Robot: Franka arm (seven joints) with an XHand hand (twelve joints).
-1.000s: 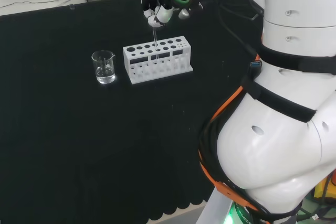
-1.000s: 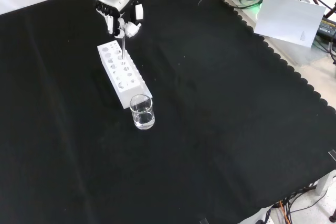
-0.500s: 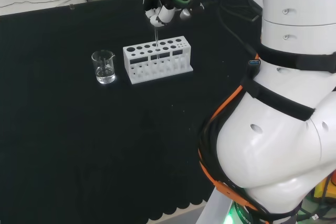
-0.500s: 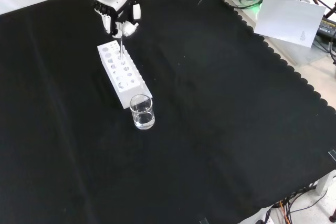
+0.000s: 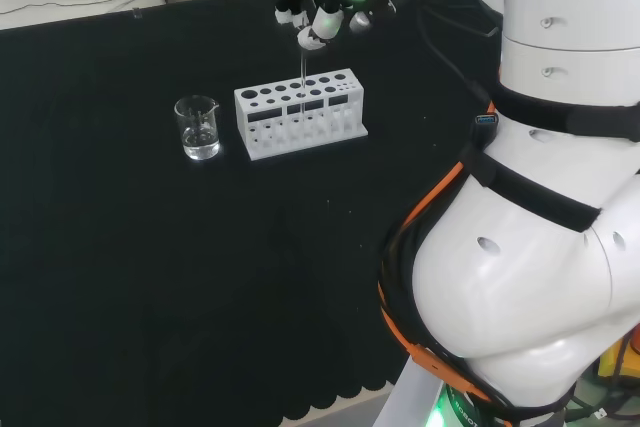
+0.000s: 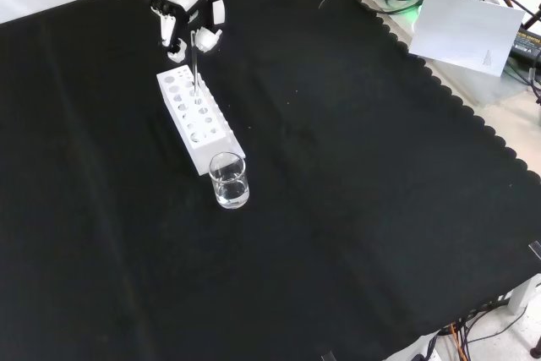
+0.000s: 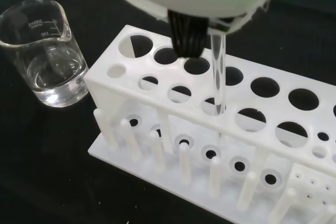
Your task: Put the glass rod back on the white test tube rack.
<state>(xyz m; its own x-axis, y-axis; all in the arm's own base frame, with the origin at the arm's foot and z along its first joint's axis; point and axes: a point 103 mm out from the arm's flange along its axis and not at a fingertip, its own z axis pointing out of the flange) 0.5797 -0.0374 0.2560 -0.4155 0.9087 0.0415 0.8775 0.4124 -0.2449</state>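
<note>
The hand (image 5: 322, 15) is hanging above the white test tube rack (image 5: 300, 113) at the far side of the black cloth (image 5: 150, 247), fingers curled downward and spread open around the top of the glass rod (image 5: 302, 72). In the head view the rod is running straight down from the fingertips (image 5: 312, 37) to the rack's top plate, close to upright, meeting it near the middle of the row of holes. In the front view the hand (image 6: 188, 6) is standing just above the rack's far end, and the glass rod (image 6: 195, 73) is dropping from it to the rack (image 6: 199, 120), its lower end at one of the holes in the right-hand row. From the wrist view the rod (image 7: 218, 74) is showing as a clear tube, its lower tip sitting at the rim of a hole in the smaller row of the rack (image 7: 173, 124); whether the tip is already inside the hole or just at its edge, cannot tell. The rack's other holes are looking empty, with pegs lining its base plate below. A glass beaker (image 5: 198, 127) with a little clear liquid is standing on the cloth just beside the rack's left end in the head view, nearer the camera than the rack in the front view (image 6: 229, 180), apart from the rack and from the hand. The arm's large white links (image 5: 540, 227) are taking up the right of the head view.
</note>
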